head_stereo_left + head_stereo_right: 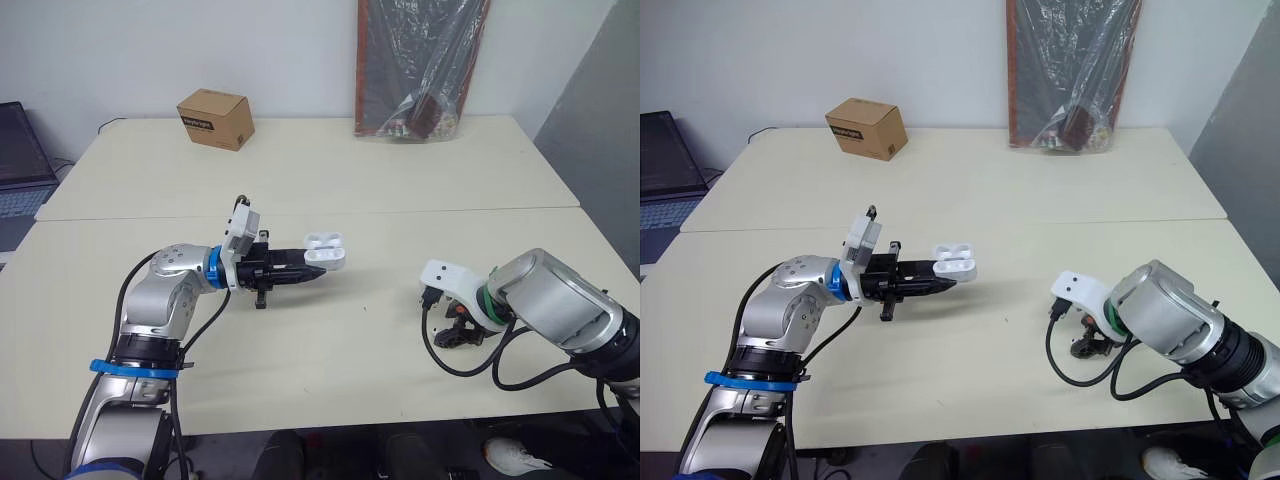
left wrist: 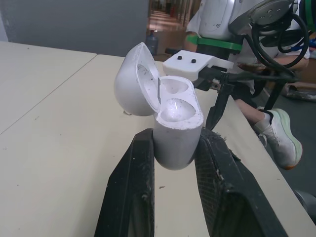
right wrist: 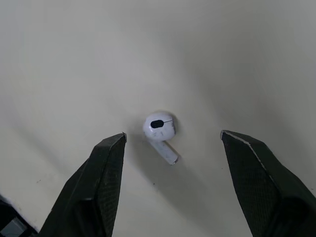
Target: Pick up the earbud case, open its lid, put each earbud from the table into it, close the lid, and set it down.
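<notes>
My left tool [image 1: 312, 273] is clamped on the lower body of the small white glossy plastic earbud case [image 2: 177, 129]. It holds the case in the air above the cream surface [image 1: 380, 340], with the hinged lid [image 2: 134, 81] swung open and the two wells facing up. The case is light, rigid and slick, and its rounded sides give the fingers little to bite on. I judge this low grip right, since it leaves the mouth and hinge free, though a hard push into the wells could twist the case out. My right tool [image 3: 173, 134] hangs spread wide straight over the single white earbud with a short stem [image 3: 159, 128], which lies flat on the surface between the fingers, touching neither. That bud is tiny, hard and slippery, and it will likely skid or roll if one finger arrives first. I would close across the bulbous head, not the thin stem. Room is generous, with open surface all round the bud. The near edge lies not far behind my right arm. The brown cardboard box [image 1: 214, 118] and the plastic-wrapped black bundle [image 1: 425, 60] stand well apart at the far edge.
</notes>
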`<state>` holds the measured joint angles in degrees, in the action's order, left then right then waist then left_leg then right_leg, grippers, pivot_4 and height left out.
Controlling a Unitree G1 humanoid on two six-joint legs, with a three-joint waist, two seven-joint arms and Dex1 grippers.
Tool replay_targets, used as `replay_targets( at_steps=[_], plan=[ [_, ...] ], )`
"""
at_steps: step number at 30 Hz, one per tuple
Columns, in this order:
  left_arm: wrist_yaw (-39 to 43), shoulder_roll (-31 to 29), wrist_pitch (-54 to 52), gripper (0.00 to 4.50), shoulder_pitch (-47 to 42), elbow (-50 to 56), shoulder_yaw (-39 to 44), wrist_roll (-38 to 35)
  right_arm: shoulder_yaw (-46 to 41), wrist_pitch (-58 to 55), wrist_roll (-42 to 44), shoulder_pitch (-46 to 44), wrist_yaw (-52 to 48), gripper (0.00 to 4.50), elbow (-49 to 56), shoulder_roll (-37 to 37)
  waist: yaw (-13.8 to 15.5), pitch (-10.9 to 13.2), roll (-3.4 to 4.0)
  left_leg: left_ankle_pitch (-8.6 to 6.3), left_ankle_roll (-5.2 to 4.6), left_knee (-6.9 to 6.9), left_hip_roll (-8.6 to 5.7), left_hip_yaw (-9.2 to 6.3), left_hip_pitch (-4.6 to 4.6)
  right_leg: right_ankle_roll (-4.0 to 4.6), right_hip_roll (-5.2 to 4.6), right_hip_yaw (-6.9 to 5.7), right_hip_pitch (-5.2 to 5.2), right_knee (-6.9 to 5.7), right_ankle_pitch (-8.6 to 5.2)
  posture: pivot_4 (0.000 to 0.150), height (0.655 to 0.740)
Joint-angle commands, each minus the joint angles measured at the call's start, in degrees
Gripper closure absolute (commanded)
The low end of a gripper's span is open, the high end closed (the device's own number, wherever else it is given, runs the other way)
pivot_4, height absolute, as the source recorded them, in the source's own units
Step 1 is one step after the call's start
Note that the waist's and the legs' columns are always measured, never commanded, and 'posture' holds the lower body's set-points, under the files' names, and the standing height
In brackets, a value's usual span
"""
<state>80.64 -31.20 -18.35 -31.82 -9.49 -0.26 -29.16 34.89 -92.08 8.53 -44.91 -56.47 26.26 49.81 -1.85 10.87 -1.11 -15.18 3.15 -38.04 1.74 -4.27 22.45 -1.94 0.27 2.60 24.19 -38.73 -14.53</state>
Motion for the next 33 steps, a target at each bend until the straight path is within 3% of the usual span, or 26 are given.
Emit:
replay_targets(
  at_steps=[1,8,24,33],
  plan=[
    [-0.34,0.26,0.09,3.71,0.02,2.58,0.37,-1.16,-4.25,-0.42,3.52,1.38,6.94,1.32,-0.69,-1.59,0.0,0.0,0.0,0.0,0.0,0.0,0.0,0.0,0.0,0.0,0.0,0.0,0.0,0.0,0.0,0.15,0.74],
    [-0.67,0.25,-0.22,3.71,0.87,3.56,0.39,-1.26,-8.42,-0.42,14.21,3.48,19.19,1.32,-0.36,-2.54,-0.05,0.0,-0.01,0.01,-0.01,0.0,0.0,0.01,-0.05,0.0,0.0,0.02,-0.03,-0.04,0.0,0.15,0.74],
    [-0.85,0.37,-2.43,3.71,1.35,5.16,0.01,-1.91,-12.03,-0.42,62.5,3.35,58.67,1.32,-0.32,4.98,-0.03,0.0,-0.01,0.01,-0.03,0.05,0.0,0.01,0.03,0.0,0.01,0.02,-0.01,0.08,0.0,0.15,0.74],
    [-0.89,-0.2,-3.2,3.71,1.16,5.44,0.26,-2.12,-11.11,-0.42,78.83,1.44,78.52,1.32,-6.75,2.49,-0.03,0.0,-0.01,0.01,-0.03,0.05,0.01,0.02,0.06,0.0,0.01,0.03,-0.01,0.11,-0.01,0.15,0.74]
  ],
)
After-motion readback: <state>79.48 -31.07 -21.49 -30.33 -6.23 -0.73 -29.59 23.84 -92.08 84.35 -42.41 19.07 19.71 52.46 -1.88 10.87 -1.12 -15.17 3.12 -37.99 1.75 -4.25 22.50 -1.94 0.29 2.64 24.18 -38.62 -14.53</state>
